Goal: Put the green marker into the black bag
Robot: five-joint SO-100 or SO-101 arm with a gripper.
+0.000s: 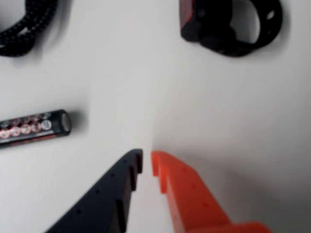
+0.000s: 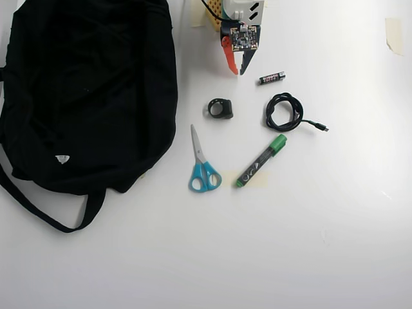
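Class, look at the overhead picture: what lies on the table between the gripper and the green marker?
In the overhead view, mostly bare table separates the gripper from the green marker. The coiled black cable sits just right of that line, the small black ring-shaped thing left.

White table [image 2: 335, 244] carried everything I saw. Black bag [image 2: 90, 90] lay on left half of overhead view, strap trailing below. Green marker [image 2: 261, 161] lay diagonal near centre, blue-handled scissors [image 2: 203, 164] just beside it. Coiled black cable [image 2: 284, 111] above marker cap, battery [image 2: 271, 78] above cable, black ring-shaped strap [image 2: 221, 108] left of cable. Tape scrap [image 2: 393, 33] at right edge.
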